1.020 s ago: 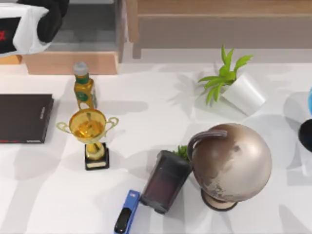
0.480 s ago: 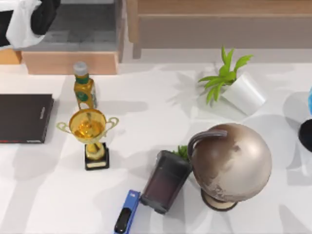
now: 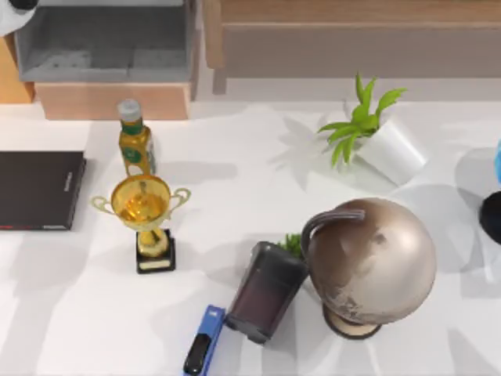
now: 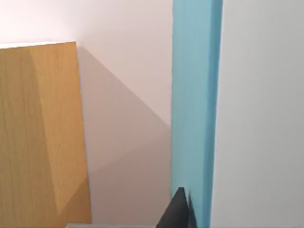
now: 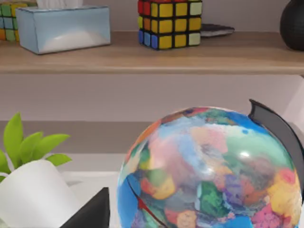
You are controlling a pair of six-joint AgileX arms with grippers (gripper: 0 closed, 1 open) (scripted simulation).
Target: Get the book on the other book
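Note:
The book shows close up in the left wrist view as a light-blue cover [image 4: 195, 109] with a white face [image 4: 261, 114] beside it. A dark finger [image 4: 177, 213] of my left gripper lies against that blue cover, shut on the book. In the top view, a white sliver of that arm sits at the far-left corner. The other book [image 3: 39, 190], thin, flat and black, lies on the table at the left edge. A dark fingertip [image 5: 92, 213] of my right gripper shows in the right wrist view, in front of a colourful globe [image 5: 209, 171].
A gold trophy [image 3: 143, 205] and a bottle [image 3: 135, 141] stand just right of the black book. A bronze globe [image 3: 372, 262], a dark box [image 3: 264, 291], a blue stapler [image 3: 203, 341] and a potted plant [image 3: 383, 141] fill the middle and right. A wooden cubby [image 3: 106, 47] is behind.
My left arm, white and black, has moved up and left, nearly out of the top view's corner. Everything on the table has stayed put.

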